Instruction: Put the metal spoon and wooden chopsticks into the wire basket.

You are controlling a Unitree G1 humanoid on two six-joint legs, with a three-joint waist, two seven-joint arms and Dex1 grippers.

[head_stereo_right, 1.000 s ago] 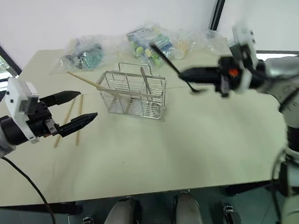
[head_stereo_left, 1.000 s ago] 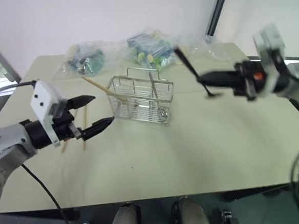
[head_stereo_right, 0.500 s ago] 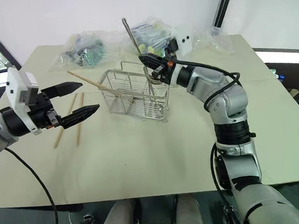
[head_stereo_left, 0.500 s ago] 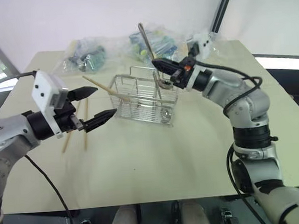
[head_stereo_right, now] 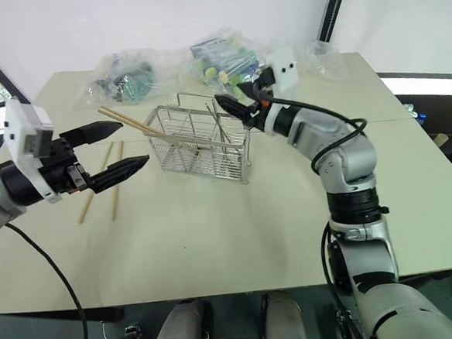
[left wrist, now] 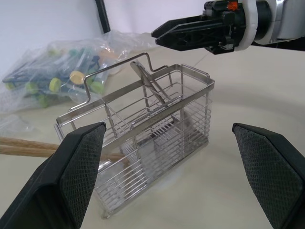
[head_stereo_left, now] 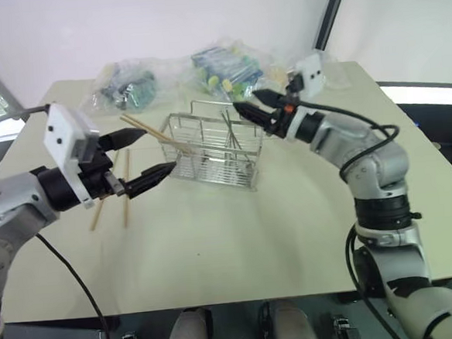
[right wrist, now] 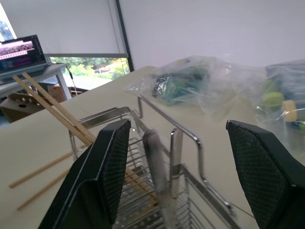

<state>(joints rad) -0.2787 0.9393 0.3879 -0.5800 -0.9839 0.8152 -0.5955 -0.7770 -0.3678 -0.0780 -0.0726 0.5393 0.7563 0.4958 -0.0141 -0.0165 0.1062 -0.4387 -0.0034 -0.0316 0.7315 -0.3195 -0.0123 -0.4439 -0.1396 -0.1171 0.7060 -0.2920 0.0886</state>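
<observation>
The wire basket (head_stereo_right: 199, 146) stands on the pale surface (head_stereo_right: 238, 231), toward its far edge and roughly midway between the left and right edges. The metal spoon (left wrist: 151, 87) is inside the basket, leaning with its handle rising above the rim near the raised handle frame. Two wooden chopsticks (head_stereo_right: 134, 125) also rest in the basket, their upper ends slanting out over its left rim. Two more wooden chopsticks (head_stereo_right: 103, 184) lie flat on the surface to the left of the basket, side by side and apart from it.

The right gripper (head_stereo_right: 235, 104) is poised just above the basket's far right end, its jaws spread apart with nothing between them; the spoon's handle stands just below, free of the fingers. The left gripper (head_stereo_right: 120, 148) hangs above the surface to the left of the basket, over the loose chopsticks, its jaws wide apart and empty.

Behind the basket, along the far edge, lie clear plastic bags (head_stereo_right: 180, 68) of coloured items.
</observation>
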